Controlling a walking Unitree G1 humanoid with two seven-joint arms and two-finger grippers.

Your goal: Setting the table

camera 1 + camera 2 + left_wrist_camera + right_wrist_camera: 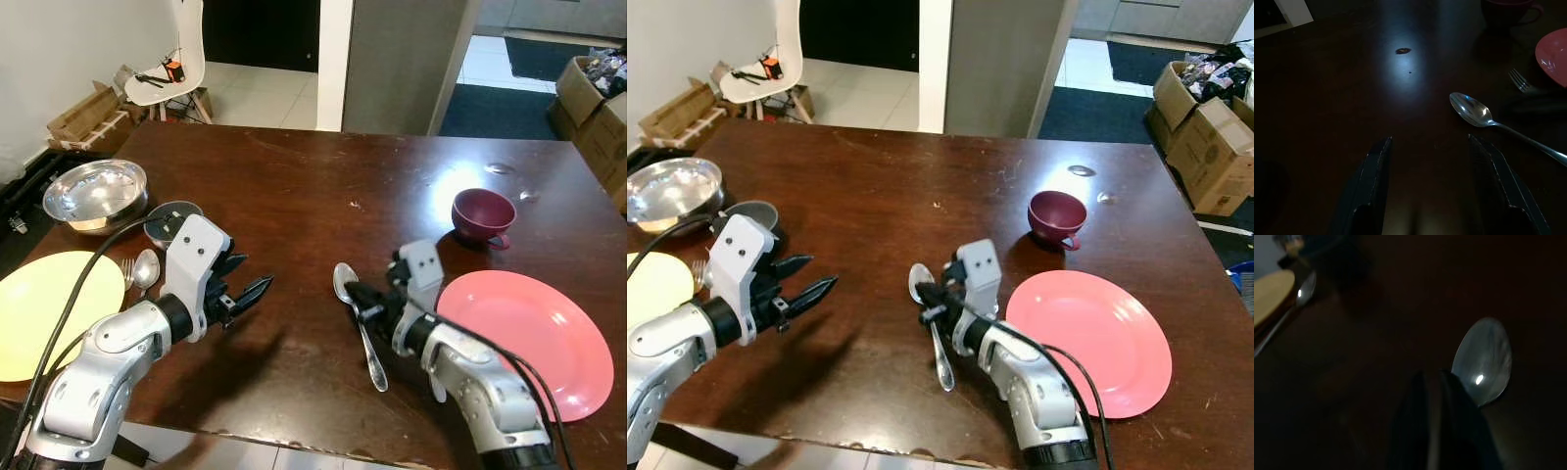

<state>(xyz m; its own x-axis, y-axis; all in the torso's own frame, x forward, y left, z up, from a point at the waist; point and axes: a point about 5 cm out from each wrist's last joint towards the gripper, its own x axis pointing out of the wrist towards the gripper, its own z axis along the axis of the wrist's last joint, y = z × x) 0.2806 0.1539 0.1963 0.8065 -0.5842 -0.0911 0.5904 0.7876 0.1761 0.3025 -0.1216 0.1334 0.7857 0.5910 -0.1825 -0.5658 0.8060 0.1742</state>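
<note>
- right claw (pixel 361 297): low over the dark worktop (pixel 323 186), just left of the pink plate (pixel 534 338). Fingers look pressed together in the right wrist view, tips right at the neck of the spoon (pixel 359 323). Cannot tell if they pinch the handle or only rest on it.
- spoon: lies flat on the worktop, bowl pointing away from the robot, handle running back toward the near edge, beside the pink plate but not touching it.
- left claw (pixel 245 291): hovers above bare worktop, fingers apart, nothing between them. Points toward the middle of the worktop, in the spoon's direction.
- Left side: yellow plate (pixel 44 308) at the near left edge, second spoon (pixel 145 269) and a fork (pixel 127 272) just beside it.
- A fork (pixel 1520 81) also shows dimly in the left wrist view, between the middle spoon and the pink plate.
- Step, my read: cutlery placement for the pink setting; spoon is being set down or nudged into line beside the plate.
- Next move calls for: if the spoon is placed, free the right claw and lift straight up so the handle is not dragged; else square it parallel to the plate rim.
- Further back: small dark dish (pixel 172 223), steel bowl (pixel 96 194), maroon cup (pixel 483 215) beyond the pink plate.
- Far: white chair (pixel 171 73), cardboard boxes (pixel 593 93) on the floor.
</note>
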